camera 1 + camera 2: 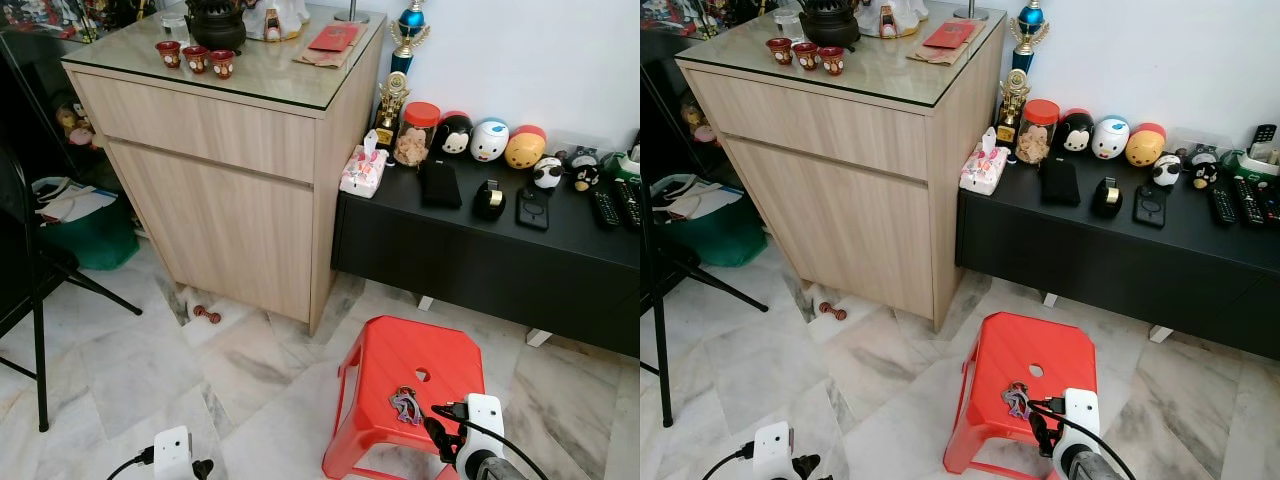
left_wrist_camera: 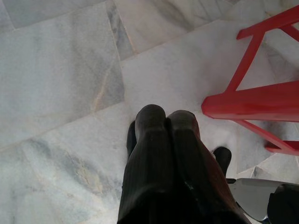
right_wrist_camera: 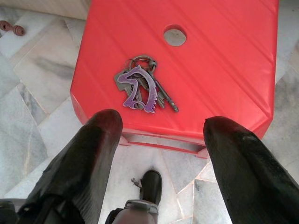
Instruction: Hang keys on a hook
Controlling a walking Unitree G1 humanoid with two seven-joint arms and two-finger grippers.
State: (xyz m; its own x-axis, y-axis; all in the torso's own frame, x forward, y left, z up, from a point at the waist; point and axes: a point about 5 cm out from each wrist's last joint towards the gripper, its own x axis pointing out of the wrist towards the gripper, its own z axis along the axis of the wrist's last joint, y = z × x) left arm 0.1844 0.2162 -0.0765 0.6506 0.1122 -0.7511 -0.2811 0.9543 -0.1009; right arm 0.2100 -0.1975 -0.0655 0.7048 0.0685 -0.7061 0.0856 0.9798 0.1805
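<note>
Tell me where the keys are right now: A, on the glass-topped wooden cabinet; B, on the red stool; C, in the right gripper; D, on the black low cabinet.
B: the keys lie on the red stool, ahead of the open right gripper.
</note>
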